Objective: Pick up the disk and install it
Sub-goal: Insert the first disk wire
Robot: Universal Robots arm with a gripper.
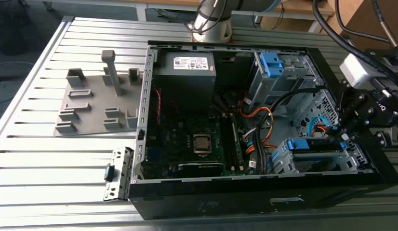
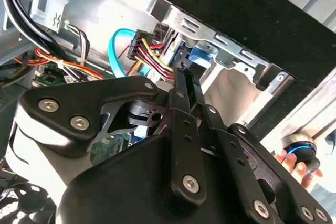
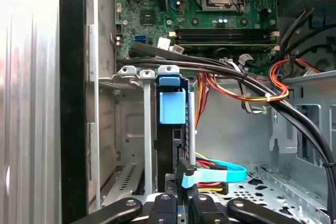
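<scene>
black linkage bars of the robot's claw (image 3: pixel 181 203) reach into the open black computer case (image 1: pixel 263 204), at the metal drive bay (image 1: pixel 327 159) on the exterior view's right, near the case's front corner. in both wrist views the two slim fingers (image 2: pixel 184 90) stand nearly together with only a thin gap between them, their tips right at the rear edge of the disk (image 3: pixel 170 145), a flat drive standing on edge in the bay with bright blue plastic carrier rails. they look pinched on that edge or on the connector there, but whether the tips actually grip cannot be told. the disk lies straight ahead of the claw, its long axis running away from the fingertips down the slot, with the blue rail tab (image 3: pixel 171 106) at the far end toward the green motherboard (image 3: pixel 210 3). it appears already seated in the bay rather than carried, so the install looks far along. beside the fingertips a light blue flat data cable (image 3: pixel 220 174) and a red-yellow-black wire bundle (image 2: pixel 149 56) meet the drive's back; thick black cables (image 3: pixel 236 77) cross beyond.
</scene>
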